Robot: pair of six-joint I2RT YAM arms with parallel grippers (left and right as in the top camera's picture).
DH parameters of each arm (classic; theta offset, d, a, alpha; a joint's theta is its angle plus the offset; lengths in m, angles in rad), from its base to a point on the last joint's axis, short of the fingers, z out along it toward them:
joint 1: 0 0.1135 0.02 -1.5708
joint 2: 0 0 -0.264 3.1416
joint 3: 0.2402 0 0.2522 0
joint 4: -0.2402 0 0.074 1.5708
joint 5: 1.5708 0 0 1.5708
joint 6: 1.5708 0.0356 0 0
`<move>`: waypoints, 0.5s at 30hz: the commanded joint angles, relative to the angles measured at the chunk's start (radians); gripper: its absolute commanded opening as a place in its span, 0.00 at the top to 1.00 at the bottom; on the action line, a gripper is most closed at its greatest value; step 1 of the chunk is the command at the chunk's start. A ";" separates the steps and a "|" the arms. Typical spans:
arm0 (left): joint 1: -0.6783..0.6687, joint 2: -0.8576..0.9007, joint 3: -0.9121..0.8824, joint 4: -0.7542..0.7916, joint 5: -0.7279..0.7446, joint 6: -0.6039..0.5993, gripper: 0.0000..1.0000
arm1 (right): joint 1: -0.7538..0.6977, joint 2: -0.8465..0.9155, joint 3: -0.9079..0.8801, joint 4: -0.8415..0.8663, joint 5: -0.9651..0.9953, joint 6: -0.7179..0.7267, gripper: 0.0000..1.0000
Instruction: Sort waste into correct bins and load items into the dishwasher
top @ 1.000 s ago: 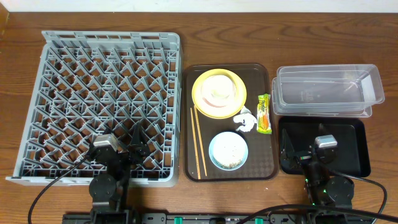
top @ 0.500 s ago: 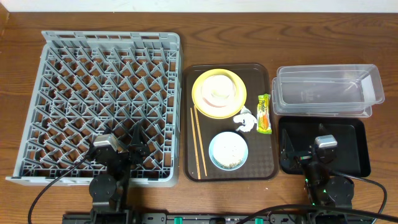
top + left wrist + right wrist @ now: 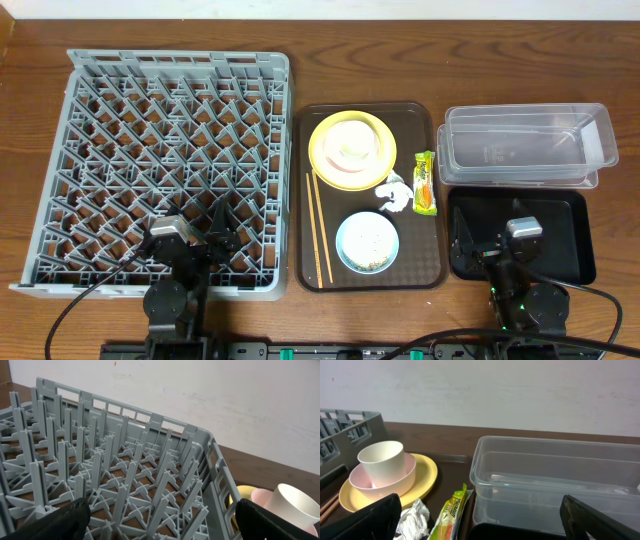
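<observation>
The grey dish rack (image 3: 180,60) fills the left of the table. On the brown serving tray (image 3: 432,255) lie the yellow plate (image 3: 320,140) carrying a pink bowl with the cream cup (image 3: 352,148) in it, the light blue bowl (image 3: 343,240) with white crumbs (image 3: 368,240), the chopsticks (image 3: 318,228), the white tissue (image 3: 395,193) and the yellow-green wrapper (image 3: 424,183). The clear tub (image 3: 525,150) and black tray (image 3: 565,215) are at the right. My left gripper (image 3: 205,238) (image 3: 165,525) is open over the rack's near edge. My right gripper (image 3: 490,245) (image 3: 485,527) is open over the black tray.
The right wrist view shows the cup (image 3: 381,457), plate (image 3: 425,472), tissue (image 3: 412,517), wrapper (image 3: 451,512) and clear tub (image 3: 555,475) ahead. The left wrist view shows rack pegs (image 3: 125,460) and the cup (image 3: 295,505) beyond the rack wall. A white wall is behind the table.
</observation>
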State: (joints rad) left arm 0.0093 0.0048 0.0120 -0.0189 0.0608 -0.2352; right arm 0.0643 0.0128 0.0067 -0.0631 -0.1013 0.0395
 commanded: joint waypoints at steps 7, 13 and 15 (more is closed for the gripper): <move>0.002 0.001 -0.008 -0.046 -0.066 0.024 0.06 | 0.009 0.002 -0.001 -0.004 -0.004 -0.011 0.01; 0.002 0.001 -0.008 -0.048 -0.069 0.023 0.06 | 0.009 0.002 -0.001 -0.004 -0.004 -0.011 0.01; 0.002 0.001 -0.008 -0.002 -0.035 0.023 0.06 | 0.009 0.002 -0.001 -0.004 -0.004 -0.011 0.01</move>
State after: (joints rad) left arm 0.0093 0.0048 0.0139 -0.0120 0.0376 -0.2310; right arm 0.0643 0.0128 0.0067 -0.0628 -0.1009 0.0395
